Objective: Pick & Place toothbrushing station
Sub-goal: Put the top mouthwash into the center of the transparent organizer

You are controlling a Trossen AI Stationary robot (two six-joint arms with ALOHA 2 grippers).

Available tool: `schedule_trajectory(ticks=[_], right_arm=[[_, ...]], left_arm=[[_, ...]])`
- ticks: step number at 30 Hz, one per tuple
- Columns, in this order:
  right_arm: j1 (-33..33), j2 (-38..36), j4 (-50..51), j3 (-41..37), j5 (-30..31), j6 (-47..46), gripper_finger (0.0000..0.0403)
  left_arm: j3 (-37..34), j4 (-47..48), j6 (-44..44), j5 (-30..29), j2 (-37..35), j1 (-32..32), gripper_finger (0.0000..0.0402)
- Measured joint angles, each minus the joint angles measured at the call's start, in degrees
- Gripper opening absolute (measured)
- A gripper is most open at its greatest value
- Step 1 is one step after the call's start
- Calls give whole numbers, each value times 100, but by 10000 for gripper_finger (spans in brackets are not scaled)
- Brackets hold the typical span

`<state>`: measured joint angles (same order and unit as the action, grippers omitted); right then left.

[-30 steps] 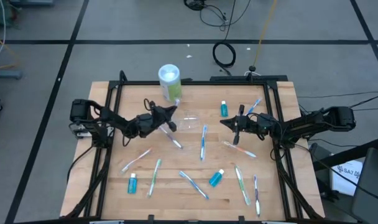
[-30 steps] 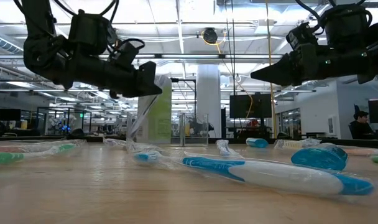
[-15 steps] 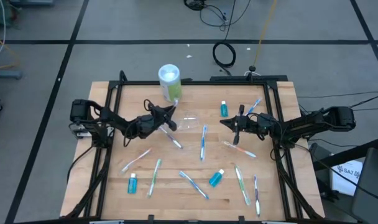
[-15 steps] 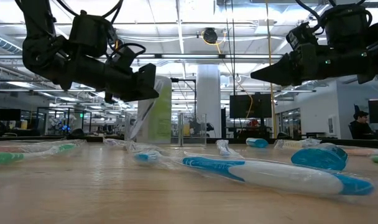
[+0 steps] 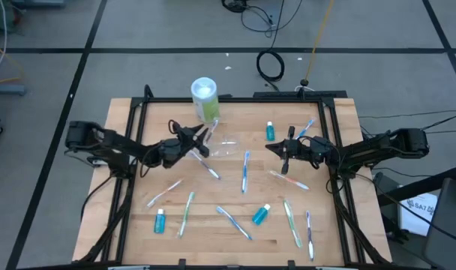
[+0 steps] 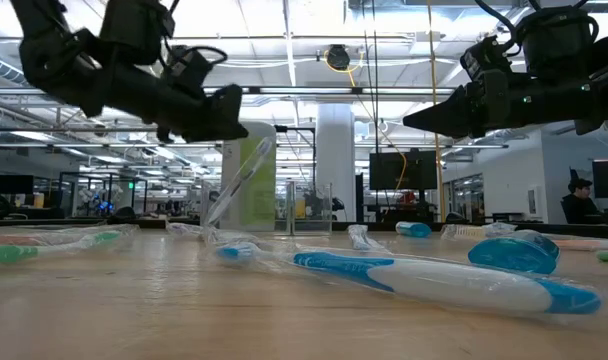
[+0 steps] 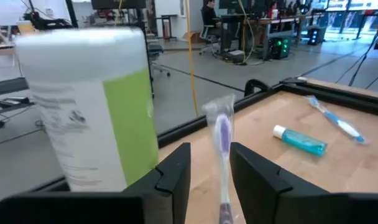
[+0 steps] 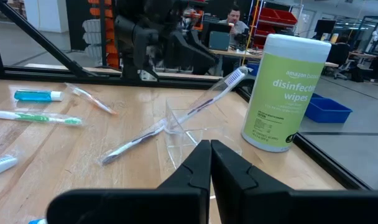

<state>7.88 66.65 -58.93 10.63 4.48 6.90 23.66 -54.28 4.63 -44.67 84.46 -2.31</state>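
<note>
A purple-handled toothbrush in a clear wrapper stands slanted. Its lower end is on the table and its head is up beside the green-and-white canister. It crosses the wall of the small clear container; whether it leans on it I cannot tell. My left gripper is open, just above and left of the brush's upper end. In the left wrist view the brush shows between the fingers. My right gripper hangs shut over the table's right half, holding nothing.
Several toothbrushes lie scattered on the wooden table, one large in the low view. Teal tubes lie at the back, front middle and front left. A black frame runs along the table's sides.
My left gripper has opened and let go of the toothbrush's upper end, then risen and drawn back toward the table's left. The brush's lower end has stayed on the table, and its upper end has tipped slightly toward the canister.
</note>
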Motion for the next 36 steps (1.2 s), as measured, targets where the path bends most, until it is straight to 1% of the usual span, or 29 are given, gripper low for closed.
schedule_trajectory(ticks=[8,14,19,25,30,32,34,36], right_arm=[[0,0,-124,0,-1,-33,4],[-11,0,-128,0,-5,-611,4],[-2,0,-130,0,6,-735,4],[31,0,-158,0,14,151,4],[26,0,-202,0,-13,116,4],[37,1,-255,0,17,309,4],[51,4,-471,0,351,375,4],[69,-2,-751,0,959,191,4]], left_arm=[[0,1301,49,4,-1456,406,129],[0,1886,35,7,-2101,674,129],[0,2059,15,9,-2243,772,129],[0,2072,13,11,-2240,776,129],[0,2140,12,11,-2240,776,129],[0,2164,11,12,-2240,776,129],[0,2162,13,14,-2240,776,129],[0,2167,18,13,-2238,776,129]])
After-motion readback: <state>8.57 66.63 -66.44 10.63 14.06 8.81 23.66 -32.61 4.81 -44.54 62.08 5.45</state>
